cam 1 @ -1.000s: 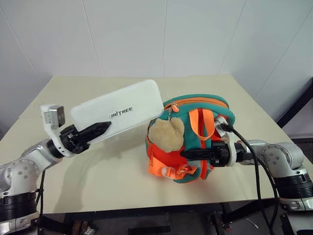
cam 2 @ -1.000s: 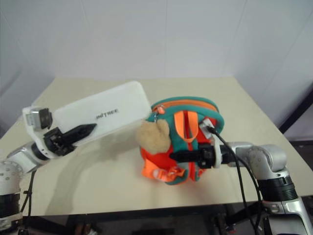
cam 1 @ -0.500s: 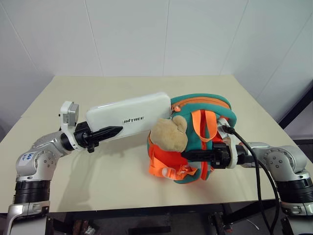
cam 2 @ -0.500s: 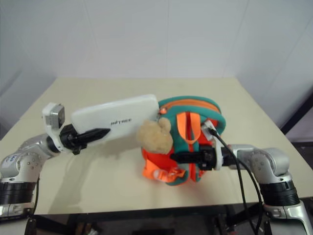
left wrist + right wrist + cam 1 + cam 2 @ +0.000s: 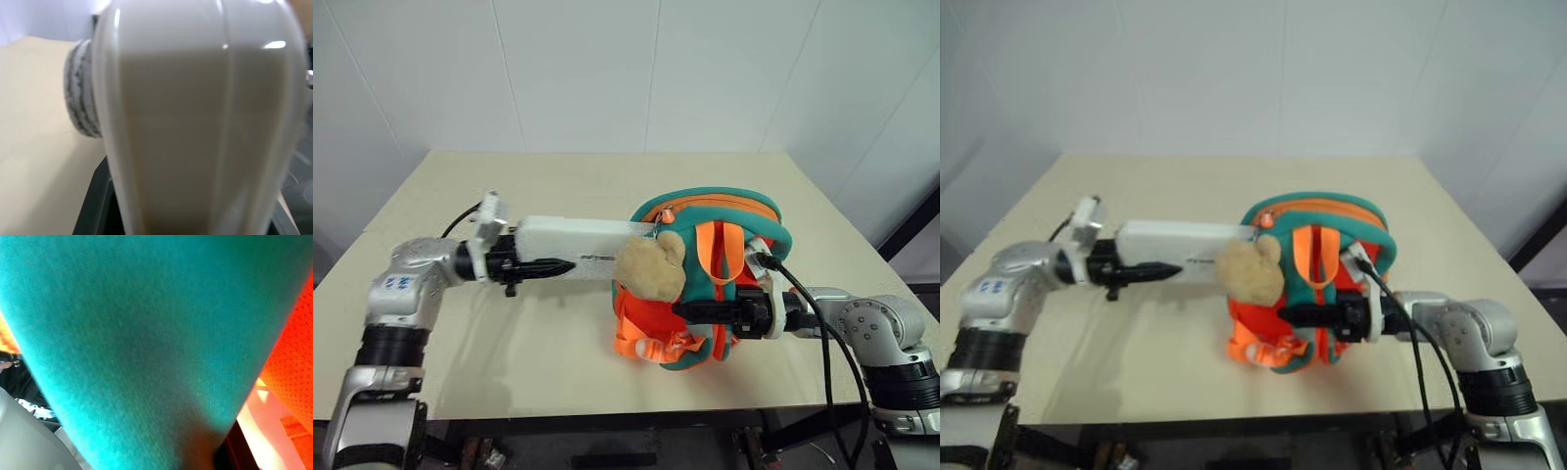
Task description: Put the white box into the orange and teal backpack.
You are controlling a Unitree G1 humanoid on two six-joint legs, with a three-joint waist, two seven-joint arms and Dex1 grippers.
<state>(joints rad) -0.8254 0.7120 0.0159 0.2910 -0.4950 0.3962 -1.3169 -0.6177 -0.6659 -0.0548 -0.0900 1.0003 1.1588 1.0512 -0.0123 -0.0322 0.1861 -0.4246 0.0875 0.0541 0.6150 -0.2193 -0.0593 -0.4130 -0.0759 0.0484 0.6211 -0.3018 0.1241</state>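
— Left of the backpack [image 5: 705, 279], the left gripper [image 5: 543, 265] clamps the box [image 5: 578, 238], its far end at the bear [image 5: 649, 266] (blocking the mouth?).
— It could snag there; the right gripper [image 5: 705, 310], pinching a teal strap [image 5: 700, 311], might slip.

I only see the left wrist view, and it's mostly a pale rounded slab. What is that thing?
Observer: It's the white box, held level above the table in the left gripper.
Operator: Where is its far end?
Observer: At the top of the orange and teal backpack, behind a tan plush bear hanging there.
Operator: Is the bag loose?
Observer: No, the right gripper is clamped on the bag's teal front, jaws shut.
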